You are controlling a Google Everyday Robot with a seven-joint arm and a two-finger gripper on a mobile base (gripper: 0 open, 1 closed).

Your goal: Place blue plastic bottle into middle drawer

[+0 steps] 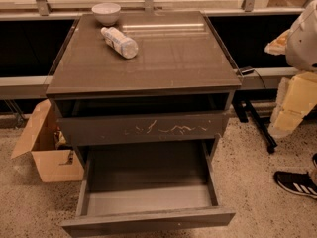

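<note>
The blue plastic bottle (119,42) lies on its side on the top of the dark cabinet (163,58), at the back left, its white cap pointing toward the white bowl. The middle drawer (148,200) is pulled out wide below; its lighter grey floor is bare. My gripper (293,105) shows as pale cream parts at the right edge of the view, beside the cabinet and higher than its top. It is far from the bottle and holds nothing that I can see.
A white bowl (106,13) stands at the back left of the top, just behind the bottle. The drawer with pale scratches (143,128) sits above the open one. An open cardboard box (44,152) is on the floor left. A black shoe (297,182) and a black stand leg (257,125) are right.
</note>
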